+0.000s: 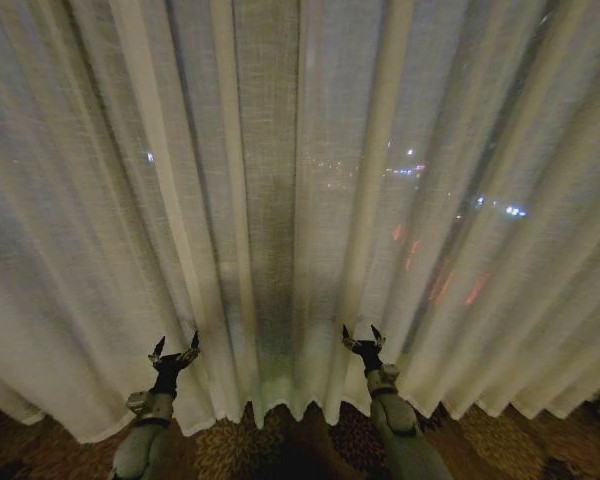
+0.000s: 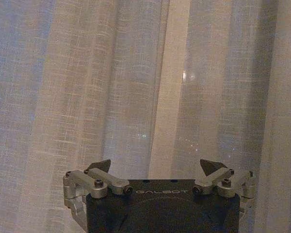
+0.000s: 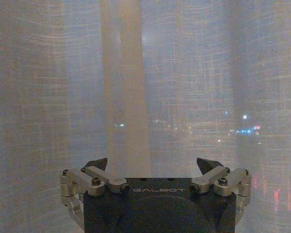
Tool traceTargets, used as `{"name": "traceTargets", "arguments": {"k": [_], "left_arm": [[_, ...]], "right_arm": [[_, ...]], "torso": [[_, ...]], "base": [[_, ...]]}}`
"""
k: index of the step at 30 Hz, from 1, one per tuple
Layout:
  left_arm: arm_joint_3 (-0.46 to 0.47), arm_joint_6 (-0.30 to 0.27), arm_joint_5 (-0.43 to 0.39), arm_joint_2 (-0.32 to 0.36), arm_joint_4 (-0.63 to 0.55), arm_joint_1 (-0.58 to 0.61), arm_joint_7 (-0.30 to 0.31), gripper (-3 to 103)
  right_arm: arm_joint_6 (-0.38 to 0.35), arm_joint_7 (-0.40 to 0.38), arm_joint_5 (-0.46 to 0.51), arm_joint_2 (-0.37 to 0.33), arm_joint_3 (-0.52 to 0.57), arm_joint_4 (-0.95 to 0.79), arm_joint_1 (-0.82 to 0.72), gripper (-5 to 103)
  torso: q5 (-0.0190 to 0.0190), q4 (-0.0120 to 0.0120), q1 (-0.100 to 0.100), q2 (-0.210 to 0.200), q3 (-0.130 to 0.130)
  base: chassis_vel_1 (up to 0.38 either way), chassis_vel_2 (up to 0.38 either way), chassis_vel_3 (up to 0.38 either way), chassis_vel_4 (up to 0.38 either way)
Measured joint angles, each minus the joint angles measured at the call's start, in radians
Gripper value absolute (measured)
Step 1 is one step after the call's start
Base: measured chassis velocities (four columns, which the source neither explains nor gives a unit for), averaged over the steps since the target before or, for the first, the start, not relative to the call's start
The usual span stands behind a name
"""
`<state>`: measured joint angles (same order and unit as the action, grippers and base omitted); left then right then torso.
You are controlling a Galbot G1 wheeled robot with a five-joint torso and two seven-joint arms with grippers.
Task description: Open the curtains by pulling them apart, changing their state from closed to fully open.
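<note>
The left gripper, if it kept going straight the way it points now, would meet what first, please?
Most likely the curtains: the left gripper, fingers open, faces the pleated sheer fabric directly, though the gap is hard to judge.

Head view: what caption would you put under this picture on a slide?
Closed sheer curtains fill the window while the left gripper and right gripper, both open, point at them.
</note>
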<state>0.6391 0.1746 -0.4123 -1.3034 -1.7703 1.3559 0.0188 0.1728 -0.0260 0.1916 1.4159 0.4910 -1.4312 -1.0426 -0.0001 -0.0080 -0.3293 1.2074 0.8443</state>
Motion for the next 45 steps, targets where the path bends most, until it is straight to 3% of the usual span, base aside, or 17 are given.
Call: {"name": "traceTargets", "arguments": {"k": [21,22,24,25,28,29,30,31,34,35,36,37,41,42,44,45], "left_arm": [[0.0,0.0,0.0,0.0,0.0,0.0,0.0,100],[0.0,0.0,0.0,0.0,0.0,0.0,0.0,100],[0.0,0.0,0.0,0.0,0.0,0.0,0.0,100],[0.0,0.0,0.0,0.0,0.0,0.0,0.0,100],[0.0,0.0,0.0,0.0,0.0,0.0,0.0,100],[0.0,0.0,0.0,0.0,0.0,0.0,0.0,100],[0.0,0.0,0.0,0.0,0.0,0.0,0.0,100],[0.0,0.0,0.0,0.0,0.0,0.0,0.0,100],[0.0,0.0,0.0,0.0,0.0,0.0,0.0,100],[0.0,0.0,0.0,0.0,0.0,0.0,0.0,100],[0.0,0.0,0.0,0.0,0.0,0.0,0.0,100],[0.0,0.0,0.0,0.0,0.0,0.0,0.0,100],[0.0,0.0,0.0,0.0,0.0,0.0,0.0,100],[0.0,0.0,0.0,0.0,0.0,0.0,0.0,100],[0.0,0.0,0.0,0.0,0.0,0.0,0.0,100],[0.0,0.0,0.0,0.0,0.0,0.0,0.0,100]], "right_arm": [[0.031,0.023,-0.004,0.036,-0.065,0.215,0.198,102],[0.033,0.024,-0.004,0.035,-0.066,0.218,0.2,93],[0.034,0.024,-0.003,0.035,-0.066,0.218,0.201,93],[0.036,0.025,0.003,0.033,-0.067,0.218,0.204,83],[0.037,0.025,0.011,0.033,-0.069,0.218,0.205,83],[0.037,0.025,0.014,0.033,-0.069,0.216,0.205,71],[0.037,0.025,0.014,0.032,-0.07,0.213,0.203,71],[0.037,0.026,0.014,0.032,-0.07,0.211,0.201,61],[0.037,0.026,0.016,0.033,-0.07,0.21,0.197,61],[0.039,0.029,0.03,0.034,-0.07,0.208,0.192,50],[0.04,0.035,0.043,0.035,-0.07,0.204,0.188,50],[0.044,0.039,0.055,0.035,-0.07,0.201,0.184,39],[0.052,0.053,0.064,0.036,-0.064,0.193,0.176,39],[0.055,0.058,0.059,0.036,-0.061,0.192,0.172,22],[0.057,0.06,0.05,0.036,-0.058,0.189,0.166,22],[0.058,0.061,0.043,0.036,-0.055,0.187,0.161,12]], "torso": [[0.0,0.0,0.0,0.0,0.0],[0.0,0.0,0.0,0.0,0.0],[0.0,0.0,0.0,0.0,0.0],[0.0,-0.0001,0.0,0.0,0.0],[0.0,-0.0001,0.0,0.0,0.0],[0.0,0.0,0.0,0.0,0.0],[0.0,0.0,0.0,0.0,0.0],[-0.0001,0.0,0.0,0.0,0.0],[0.0,-0.0001,0.0,0.0,0.0],[0.0,-0.0001,0.0,0.0,0.0],[0.0,-0.0001,0.0,0.0,0.0],[0.0,-0.0001,0.0,0.0,0.0],[0.0,0.0,0.0,0.0,0.0],[0.0,0.0,0.0,0.0,0.0],[0.0,-0.0001,0.0,0.0,0.0],[0.0,-0.0001,0.0,0.0,0.0]], "base": [[0.0,0.0,0.0,0.0],[0.0,0.0,0.0,0.0],[0.0,0.0,0.0,0.0],[0.0,0.0,0.0,0.0],[0.0,0.0,0.0,0.0],[0.0,0.0,0.0,0.0],[0.0,0.0,0.0,0.0],[0.0,0.0,0.0,0.0],[0.0,0.0,0.0,0.0],[0.0,0.0,0.0,0.0],[0.0,0.0,0.0,0.0],[0.0,0.0,0.0,0.0],[0.0,0.0,0.0,0.0],[0.0,0.0,0.0,0.0],[0.0,0.0,0.0,0.0],[0.0,0.0,0.0,0.0]]}}
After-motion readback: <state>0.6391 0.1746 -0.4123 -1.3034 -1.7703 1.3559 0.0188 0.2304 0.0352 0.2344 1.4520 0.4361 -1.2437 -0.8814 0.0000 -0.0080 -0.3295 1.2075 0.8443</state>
